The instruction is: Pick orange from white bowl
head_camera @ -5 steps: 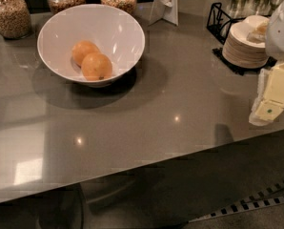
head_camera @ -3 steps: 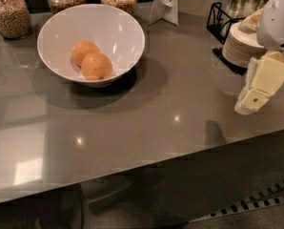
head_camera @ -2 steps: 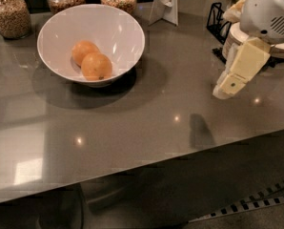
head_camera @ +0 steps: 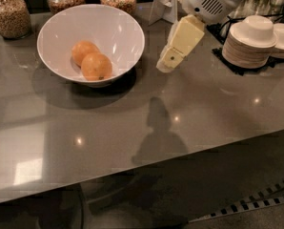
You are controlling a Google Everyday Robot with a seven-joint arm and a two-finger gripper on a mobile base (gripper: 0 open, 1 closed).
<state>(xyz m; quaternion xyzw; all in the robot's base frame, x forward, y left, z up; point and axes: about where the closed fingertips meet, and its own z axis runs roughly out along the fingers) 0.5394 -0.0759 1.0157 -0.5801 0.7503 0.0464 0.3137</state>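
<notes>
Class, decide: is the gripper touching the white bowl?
Apart. The camera view shows grey counter between the gripper, right of the bowl, and the bowl's rim.

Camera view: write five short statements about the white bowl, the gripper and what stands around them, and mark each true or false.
1. The white bowl holds two oranges. True.
2. The gripper is down inside the bowl. False: it hangs over the counter, just right of the bowl in the picture.
3. A stack of small dishes stands at the far right. True.
4. The gripper carries an orange. False: both lie in the bowl.
5. Jars stand behind the bowl. True.
</notes>
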